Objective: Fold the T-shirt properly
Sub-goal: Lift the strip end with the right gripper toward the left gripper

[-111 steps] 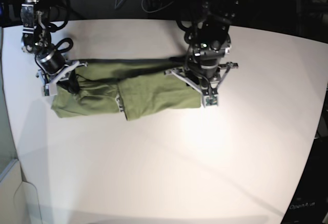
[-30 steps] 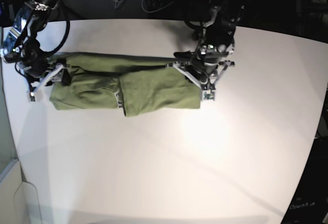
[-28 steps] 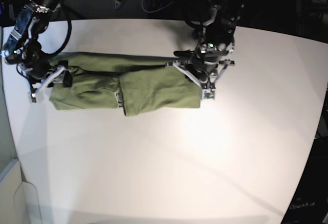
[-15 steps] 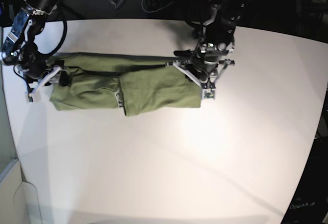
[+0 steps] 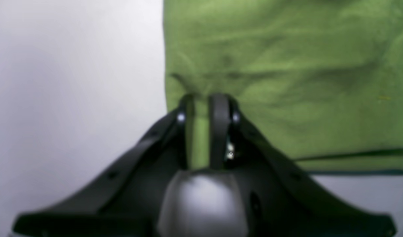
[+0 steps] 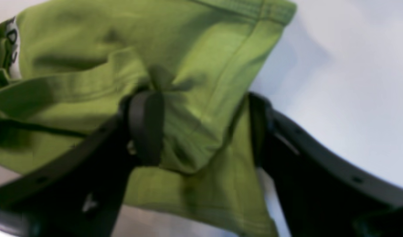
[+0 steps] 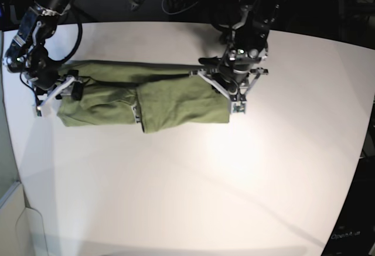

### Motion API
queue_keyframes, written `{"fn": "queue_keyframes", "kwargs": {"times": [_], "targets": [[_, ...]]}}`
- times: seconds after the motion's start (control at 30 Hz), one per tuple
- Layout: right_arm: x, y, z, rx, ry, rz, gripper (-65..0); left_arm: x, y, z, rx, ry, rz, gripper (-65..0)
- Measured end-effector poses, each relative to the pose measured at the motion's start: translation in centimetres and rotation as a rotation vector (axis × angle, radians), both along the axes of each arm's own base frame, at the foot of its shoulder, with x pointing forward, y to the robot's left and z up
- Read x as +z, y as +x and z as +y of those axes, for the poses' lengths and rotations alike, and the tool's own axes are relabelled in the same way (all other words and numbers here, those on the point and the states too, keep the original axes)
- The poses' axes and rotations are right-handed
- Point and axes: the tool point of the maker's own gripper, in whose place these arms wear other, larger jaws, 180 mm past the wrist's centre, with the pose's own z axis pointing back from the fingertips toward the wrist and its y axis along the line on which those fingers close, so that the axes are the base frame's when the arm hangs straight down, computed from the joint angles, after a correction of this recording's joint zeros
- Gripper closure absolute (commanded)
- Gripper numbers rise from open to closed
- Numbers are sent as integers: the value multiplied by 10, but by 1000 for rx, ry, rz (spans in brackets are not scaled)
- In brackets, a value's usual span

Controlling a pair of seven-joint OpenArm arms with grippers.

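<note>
On a white surface, the olive T-shirt lies as a long folded band near the far edge, an arm at each end. At the near side of the band, a loose flap overlaps the left-hand portion; any uneven lift risks dragging that overlap open. At the band's end on the base view's right, the left gripper has its fingers closed on a thin pinch of cloth close to the shirt's edge, and so shallow a bite could slip free once the fabric is pulled. At the opposite end, the right gripper straddles a bunched corner with its fingers well apart, cloth between them but not clamped; the white tag shows just beyond. The danger is that these fingers close on several layers at once, or on too little, so one end rises while the other stays down and the band twists. A wrinkle trapped in either grip would carry into the next fold.
</note>
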Motion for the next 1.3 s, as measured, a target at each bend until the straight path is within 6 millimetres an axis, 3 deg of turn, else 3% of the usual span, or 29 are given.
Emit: {"fn": "queue_keyframes", "kwargs": {"times": [0.13, 0.17, 0.4, 0.63, 0.77, 0.9, 1.3], "targets": [[-3, -3, 0, 4, -5, 19, -9, 0, 0, 0, 0, 0, 1, -79], [-3, -3, 0, 4, -4, 19, 0, 0, 0, 0, 0, 0, 1, -79], [4, -2, -2, 20, -45, 22, -12, 0, 0, 0, 0, 0, 1, -79], [59, 24, 19, 155, -170, -126, -12, -1, -1, 0, -3, 4, 3, -79], [73, 22, 39, 239, -221, -124, -12, -1, 0, 0, -3, 5, 1, -79], [90, 19, 72, 293, -213, -179, -12, -1, 1, 0, -3, 5, 2, -79], [86, 15, 171, 477, -79, -200, -12, -1, 1, -1, -5, 4, 2, -79]]}}
